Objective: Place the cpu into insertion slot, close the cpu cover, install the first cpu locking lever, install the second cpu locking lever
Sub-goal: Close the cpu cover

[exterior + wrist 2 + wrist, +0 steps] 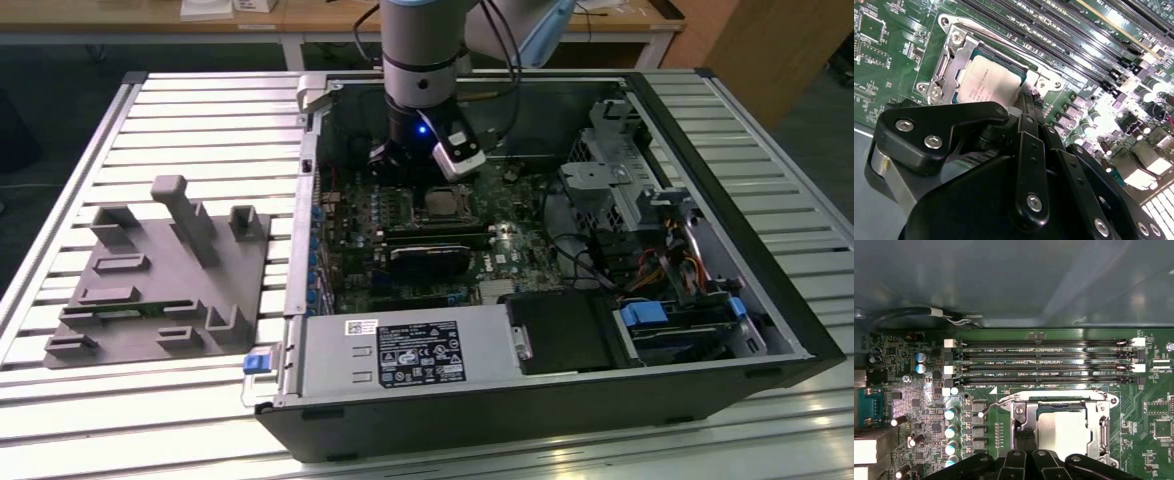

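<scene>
The cpu (989, 82), a flat square chip with a dull silver-grey top, sat in the square insertion slot (1004, 51), with the thin silvery cpu cover (960, 55) lying flat over its edges. The arm pointed straight down into the open black computer case (801, 330). Its black tool (1030, 100) was clenched empty, tips at the cover's edge. Long black memory slots (1044, 365) ran just beside, and a thin wire lever (996, 403) stuck out sideways.

We see the cpu (991, 82), a flat square chip with a dull silver-grey top, lying level in the insertion slot (441, 205). In the exterior view the slot sits about ten o'clock of the computer case's (534, 415) middle. The cpu cover (949, 65), a silvery frame, lies down around the chip.
</scene>
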